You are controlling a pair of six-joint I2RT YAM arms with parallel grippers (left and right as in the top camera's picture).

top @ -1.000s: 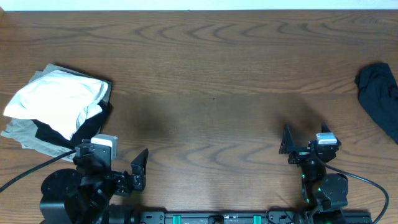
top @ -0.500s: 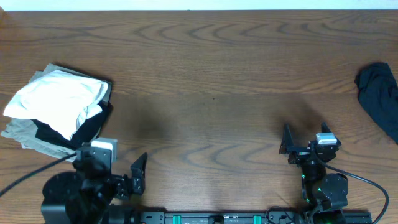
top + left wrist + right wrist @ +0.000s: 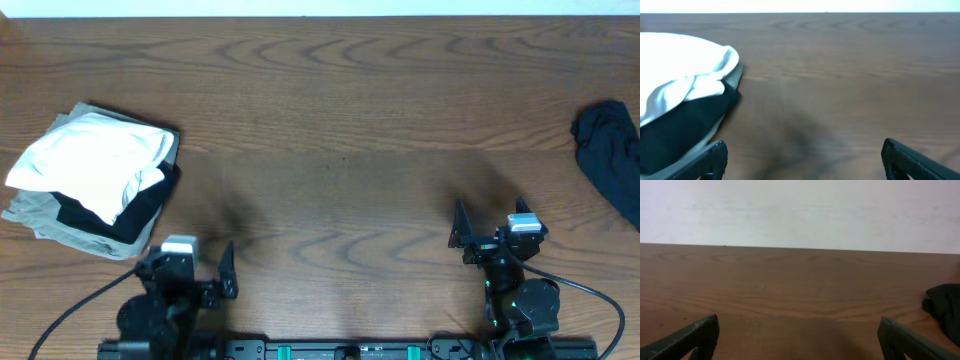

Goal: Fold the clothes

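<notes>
The clothes lie in two places. At the table's left sits a stack with a folded white garment [image 3: 95,160] on top, a black one [image 3: 143,212] under it and a beige one [image 3: 48,222] at the bottom. A crumpled dark garment [image 3: 610,160] lies at the right edge. My left gripper [image 3: 190,272] is open near the front edge, just right of and below the stack, with nothing in it. The left wrist view shows the white garment [image 3: 680,65] and the black one [image 3: 685,125] ahead on the left. My right gripper [image 3: 490,222] is open and empty at front right.
The brown wooden table [image 3: 340,120] stretches between the stack and the dark garment [image 3: 945,305]. A white wall [image 3: 800,210] rises behind its far edge. Black cables trail from the cameras on both wrists toward the front edge.
My left arm has come down lower near the front edge, jaws still open. The right arm and the clothes have not moved.
</notes>
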